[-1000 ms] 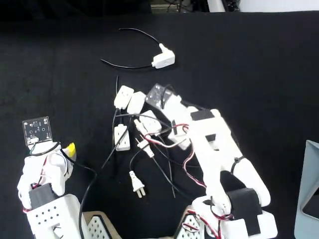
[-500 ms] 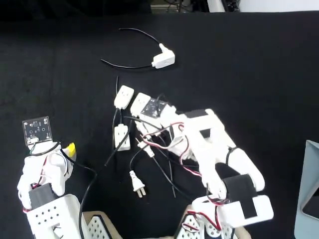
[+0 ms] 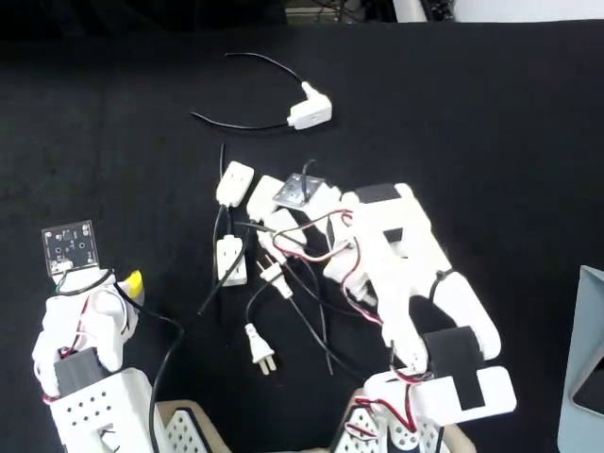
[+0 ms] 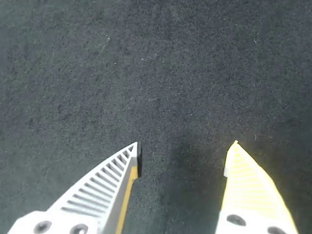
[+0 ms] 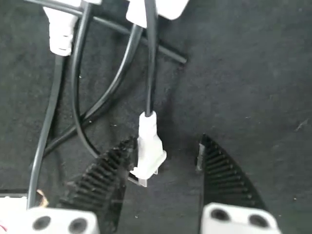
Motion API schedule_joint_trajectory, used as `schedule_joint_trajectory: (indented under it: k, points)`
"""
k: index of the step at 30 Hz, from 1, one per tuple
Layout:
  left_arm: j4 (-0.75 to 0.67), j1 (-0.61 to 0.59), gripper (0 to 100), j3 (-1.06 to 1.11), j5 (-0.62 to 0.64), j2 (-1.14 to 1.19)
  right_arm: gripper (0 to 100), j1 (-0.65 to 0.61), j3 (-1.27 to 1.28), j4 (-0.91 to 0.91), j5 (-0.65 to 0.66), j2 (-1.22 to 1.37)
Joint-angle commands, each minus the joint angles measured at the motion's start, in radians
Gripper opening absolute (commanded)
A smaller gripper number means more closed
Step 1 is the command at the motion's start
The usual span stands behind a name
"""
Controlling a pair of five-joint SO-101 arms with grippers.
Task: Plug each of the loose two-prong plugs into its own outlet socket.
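Four white outlet sockets lie at mid-table: one (image 3: 234,182), a second (image 3: 258,193) beside it, a third (image 3: 230,260) nearer the arms and a fourth beside the right arm's wrist. A loose two-prong plug (image 3: 257,347) and another plug (image 3: 274,276) lie among black cords. My right gripper (image 5: 165,142) is open, low over the cloth, with a white plug (image 5: 148,151) between its black fingers, against one of them. In the high view the right arm's wrist (image 3: 300,189) hangs over the socket cluster. My left gripper (image 4: 185,144) is open over bare cloth at the near left (image 3: 127,283).
A further white outlet socket with a plug in it and two black cords lies at the back. Black cords (image 3: 311,311) cross under the right arm. A small square board (image 3: 70,245) sits on the left arm. A grey bin (image 3: 585,368) stands at the right edge.
The right arm's wrist swung left over the sockets, then drew back slightly to the right. The left arm has not moved.
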Motion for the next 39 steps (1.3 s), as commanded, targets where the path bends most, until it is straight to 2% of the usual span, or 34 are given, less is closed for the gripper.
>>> schedule_joint_trajectory:
  k: [1,16,24,34,39]
  points:
    - [-0.005,0.008,29,-0.008,0.002,-0.009,20.5,0.006,0.015,0.005,-0.012,-0.004]
    - [-0.005,0.008,29,-0.008,0.002,-0.009,20.4,0.011,0.025,-0.003,-0.009,0.004]
    - [-0.005,0.008,29,-0.008,0.002,-0.009,8.3,0.012,0.096,-0.164,-0.006,-0.002]
    - [-0.005,0.008,29,-0.008,0.002,-0.009,8.1,0.046,0.096,-0.163,-0.005,-0.004]
    - [-0.005,0.008,29,-0.008,0.002,-0.009,8.3,0.094,0.094,-0.109,0.060,-0.004]
